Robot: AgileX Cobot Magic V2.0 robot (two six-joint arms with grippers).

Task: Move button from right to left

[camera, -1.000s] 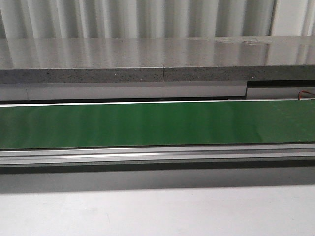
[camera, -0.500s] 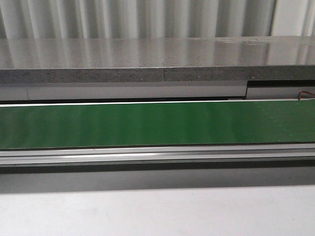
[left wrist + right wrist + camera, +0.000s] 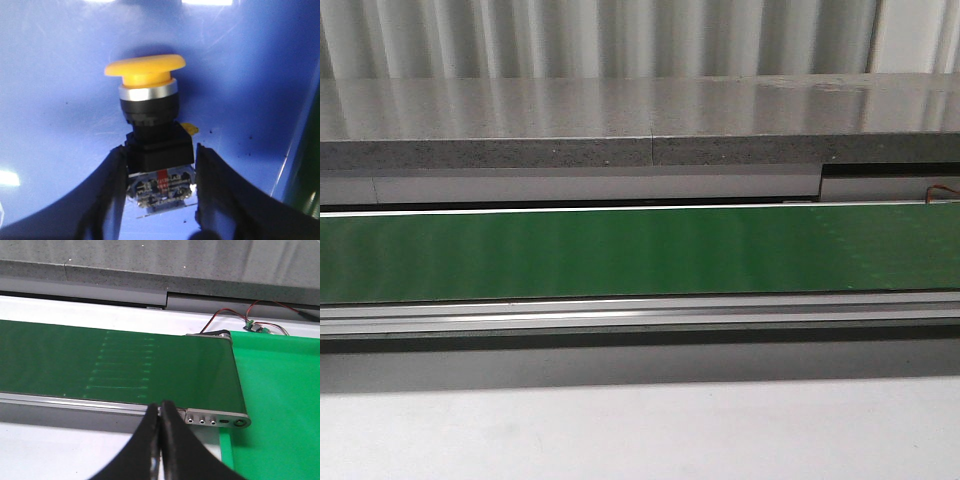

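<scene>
The button [image 3: 150, 100], with a yellow mushroom cap, a silver ring, a black collar and a translucent contact block, shows only in the left wrist view. My left gripper [image 3: 160, 150] is shut on its black body and contact block, one finger on each side, and the cap points away from the wrist. Behind the button lies a blue bin floor [image 3: 60, 75]. In the right wrist view my right gripper [image 3: 161, 407] is shut with nothing in it, over the white table at the near rail of the green belt [image 3: 100, 360]. The front view shows neither gripper nor button.
The green belt [image 3: 620, 250] runs across the front view with nothing on it, behind an aluminium rail [image 3: 620, 315]. A grey stone ledge [image 3: 620, 120] stands behind it. A bright green mat [image 3: 280, 405] and a small wired board [image 3: 256, 326] lie past the belt's end.
</scene>
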